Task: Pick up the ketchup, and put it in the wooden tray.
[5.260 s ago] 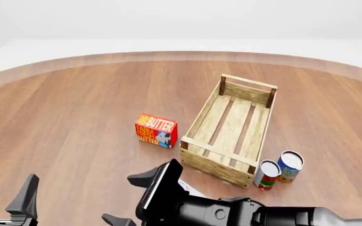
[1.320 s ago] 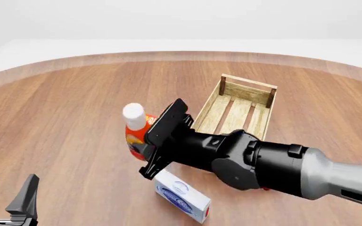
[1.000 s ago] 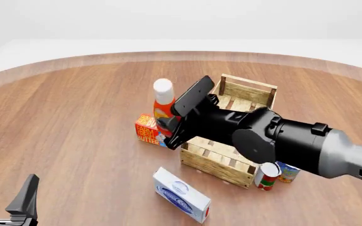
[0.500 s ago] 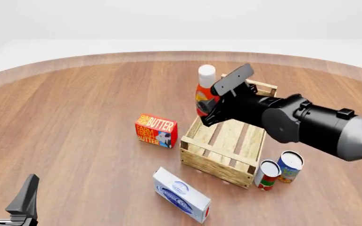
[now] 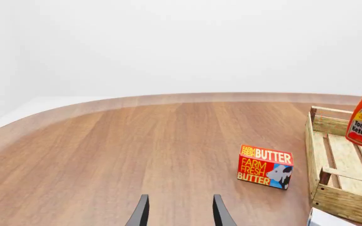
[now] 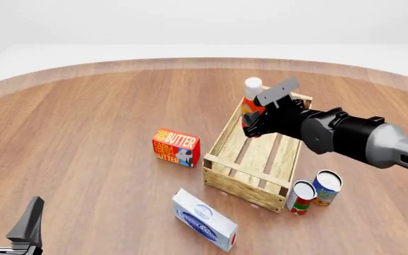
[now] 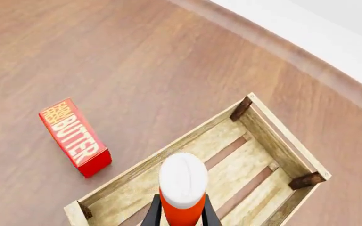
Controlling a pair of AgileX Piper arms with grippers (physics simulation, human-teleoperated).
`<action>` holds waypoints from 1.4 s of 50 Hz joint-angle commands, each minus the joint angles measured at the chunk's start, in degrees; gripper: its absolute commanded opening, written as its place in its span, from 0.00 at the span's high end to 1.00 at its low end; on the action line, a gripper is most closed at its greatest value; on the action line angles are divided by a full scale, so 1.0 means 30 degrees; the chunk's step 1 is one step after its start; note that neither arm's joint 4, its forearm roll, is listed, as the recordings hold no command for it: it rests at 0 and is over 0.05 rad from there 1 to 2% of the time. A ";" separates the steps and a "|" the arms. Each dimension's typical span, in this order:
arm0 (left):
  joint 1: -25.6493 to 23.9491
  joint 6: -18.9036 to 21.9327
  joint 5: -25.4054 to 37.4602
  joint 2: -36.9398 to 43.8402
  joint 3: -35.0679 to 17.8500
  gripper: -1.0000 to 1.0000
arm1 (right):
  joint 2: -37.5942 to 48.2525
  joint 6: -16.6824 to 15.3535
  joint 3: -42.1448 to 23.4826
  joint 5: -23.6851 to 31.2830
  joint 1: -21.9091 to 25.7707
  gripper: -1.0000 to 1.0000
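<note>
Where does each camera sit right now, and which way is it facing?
Front view: fixed, above and behind the arms, looking forward and down at the tray; shows the right end effector holding the ketchup.
Left wrist view: low, behind the open left end effector, facing the butter.
Right wrist view: above the ketchup's cap, looking down into the tray.
All three share butter, tray and ketchup.

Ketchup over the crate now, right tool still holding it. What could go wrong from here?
1. The ketchup hangs upright above the wooden tray, about midway along it; released from there it would likely topple or bounce on the slats.
2. Lowering could clip a side rail.
3. The right tool grips low on the bottle, so it may pivot.
</note>
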 commanded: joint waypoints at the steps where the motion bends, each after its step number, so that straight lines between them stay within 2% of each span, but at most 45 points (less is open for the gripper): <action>1: 0.0000 0.0000 0.0000 0.0000 0.0000 0.00 | 0.1254 0.0319 -0.0465 -0.0539 -0.0937 1.00; 27: 0.0000 0.0000 0.0000 0.0000 0.0000 0.00 | 0.3679 0.0908 0.0223 -0.2680 -0.2245 1.00; 41: 0.0000 0.0000 0.0000 0.0000 0.0000 0.00 | 0.4155 0.1144 0.0894 -0.3611 -0.2334 1.00; 70: 0.0000 0.0000 0.0000 0.0000 0.0000 0.00 | 0.4922 0.1769 0.0937 -0.4677 -0.2201 1.00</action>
